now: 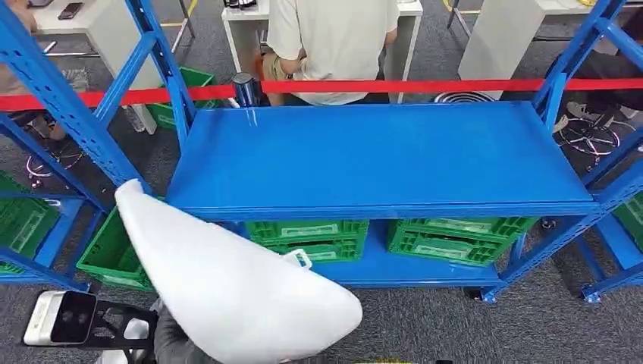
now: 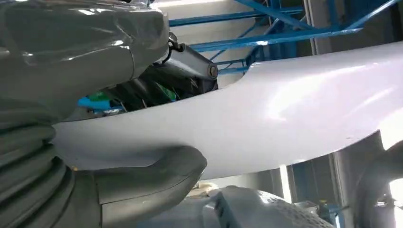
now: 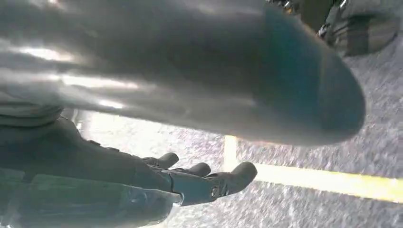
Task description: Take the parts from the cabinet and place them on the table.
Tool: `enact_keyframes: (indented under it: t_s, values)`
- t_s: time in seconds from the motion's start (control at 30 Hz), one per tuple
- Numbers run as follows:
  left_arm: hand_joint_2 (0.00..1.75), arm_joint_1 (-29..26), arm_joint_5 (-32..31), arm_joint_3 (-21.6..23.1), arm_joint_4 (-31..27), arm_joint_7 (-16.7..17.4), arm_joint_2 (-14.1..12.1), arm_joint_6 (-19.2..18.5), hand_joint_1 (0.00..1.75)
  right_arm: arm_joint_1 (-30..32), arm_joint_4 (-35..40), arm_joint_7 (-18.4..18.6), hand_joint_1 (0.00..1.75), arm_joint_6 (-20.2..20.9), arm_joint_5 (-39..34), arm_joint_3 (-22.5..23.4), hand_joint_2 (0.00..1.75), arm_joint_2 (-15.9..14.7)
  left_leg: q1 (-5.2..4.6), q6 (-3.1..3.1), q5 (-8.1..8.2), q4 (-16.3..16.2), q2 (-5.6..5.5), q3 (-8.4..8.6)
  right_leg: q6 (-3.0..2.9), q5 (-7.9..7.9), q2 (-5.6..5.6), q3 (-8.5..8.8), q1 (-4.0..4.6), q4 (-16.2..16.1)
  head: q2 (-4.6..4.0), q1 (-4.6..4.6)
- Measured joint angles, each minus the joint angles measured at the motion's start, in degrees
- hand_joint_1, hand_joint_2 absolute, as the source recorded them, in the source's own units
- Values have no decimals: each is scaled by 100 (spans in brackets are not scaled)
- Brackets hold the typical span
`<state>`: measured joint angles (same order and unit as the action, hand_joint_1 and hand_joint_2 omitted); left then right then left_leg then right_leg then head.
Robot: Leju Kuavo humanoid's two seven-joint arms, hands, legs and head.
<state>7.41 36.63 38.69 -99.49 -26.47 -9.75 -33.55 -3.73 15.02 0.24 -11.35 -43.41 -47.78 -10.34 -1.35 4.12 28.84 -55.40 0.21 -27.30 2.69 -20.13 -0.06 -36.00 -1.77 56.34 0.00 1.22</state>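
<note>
Left robot hand clamped on white curved part: thick grey thumb under part's edge, darker fingers on opposite face. Part extends up and away from that hand, tip overlapping front-left corner of blue cabinet. Green crates on cabinet's lower shelf, beyond part. Right robot hand holds nothing, fingers extended and slightly apart, over grey floor with yellow line. Person behind red tape, far side of cabinet.

part in front of shelf, at its left | crates under shelf | person behind shelf
</note>
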Motion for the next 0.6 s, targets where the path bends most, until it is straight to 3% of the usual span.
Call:
enact_keyframes:
  t_s: [0.03, 0.07, 0.13, 0.17, 0.2, 0.23, 0.27, 0.3, 0.33, 0.37, 0.4, 0.43, 0.5, 0.53, 0.57, 0.6]
  values:
    - [175, 0, -2, 2, 17, -11, 0, 0, 175, -7, 2, -57, 0, -35, -22, 9, 0, 7, 69, 8, -181, 137, 36, 0, -32, -54, -4, -58, -2, 60, 0, -9]
    - [175, 5, -4, 4, 33, -22, 2, 0, 175, -30, 11, -89, 0, -61, -37, 22, 0, 9, 58, 71, -285, 186, 31, -74, -104, -337, 0, -155, 16, 234, 0, -22]
    - [175, -7, -13, 15, 68, -22, 2, 0, 175, -67, 17, -109, 0, -83, -44, 48, 0, 0, 57, 66, -457, 183, 40, -278, -189, -950, 3, -420, 13, 1036, 0, -28]
    - [175, -15, -17, 22, 94, -22, 2, 0, 175, -74, 17, -116, 0, -94, -46, 61, 0, -2, 52, 56, -533, 177, 39, -387, -167, -1140, 3, -512, 13, 1471, 0, -26]
    - [175, -21, -20, 28, 120, -22, 2, 0, 175, -71, 19, -153, 0, -126, -59, 83, 0, -7, 53, 37, -615, 165, 41, -470, -94, -1186, 3, -541, 11, 1797, 0, -26]
    - [175, -32, -28, 33, 135, -20, 2, 0, 175, -72, 20, -230, 0, -162, -107, 112, 0, -7, 57, 15, -701, 140, 41, -595, 4, -1086, 1, -439, -3, 1848, 0, -31]
    - [175, -38, -44, 35, 153, -11, 4, 0, 175, -74, 26, -317, 0, -197, -160, 153, 0, -9, 62, -13, -767, 108, 42, -715, 102, -920, 0, -207, -23, 1636, 0, -31]
    - [175, -37, -55, 37, 170, 2, 11, 0, 175, -77, 37, -424, 0, -238, -210, 208, 0, -13, 70, -42, -819, 62, 46, -827, 163, -788, -1, 112, -37, 1236, 0, -31]
    - [175, -38, -61, 39, 186, 13, 22, 2, 175, -83, 54, -519, 0, -281, -244, 260, 0, -22, 73, -75, -859, -10, 46, -930, 169, -768, -5, 501, -50, 717, 0, -31]
    - [175, -41, -63, 39, 192, 22, 37, 2, 175, -100, 107, -655, 0, -351, -282, 338, 0, -24, 57, -117, -887, -85, 51, -1031, 95, -1015, -4, 826, -43, 193, 0, -31]
    - [175, -42, -63, 39, 201, 26, 44, 7, 175, -106, 133, -741, 0, -391, -308, 411, 0, -39, 50, -153, -927, -135, 70, -1083, 1, -1053, 27, 903, 9, 92, 0, -2]
    - [175, -47, -79, 44, 212, 44, 48, 7, 175, -110, 153, -774, 0, -402, -310, 455, 0, -28, 46, -190, -972, -151, 75, -1087, -19, -1040, 21, 806, 10, 66, 0, 2]
    - [175, -57, -79, 48, 227, 44, 52, 7, 175, -97, 175, -802, 0, -439, -339, 533, 0, -31, 85, -248, -1082, -119, 65, -1106, -131, -968, 15, 773, 35, 94, 0, 0]
    - [175, -64, -79, 46, 238, 44, 48, 9, 175, -85, 184, -871, 0, -491, -363, 579, 0, -26, 120, -277, -1053, -146, 43, -1134, -187, -886, -15, 716, -23, 73, 0, -6]
    - [175, -67, -78, 46, 255, 46, 48, 18, 175, -78, 223, -941, 0, -548, -382, 629, 0, -24, 135, -331, -744, -283, 13, -1208, -233, -816, -24, 647, -17, 73, 0, 4]
    - [175, -68, -79, 48, 267, 55, 44, 26, 175, -70, 256, -998, 0, -603, -398, 697, 0, -31, 152, -383, -324, -620, -2, -1306, -265, -742, -26, 559, -17, 75, 0, -2]
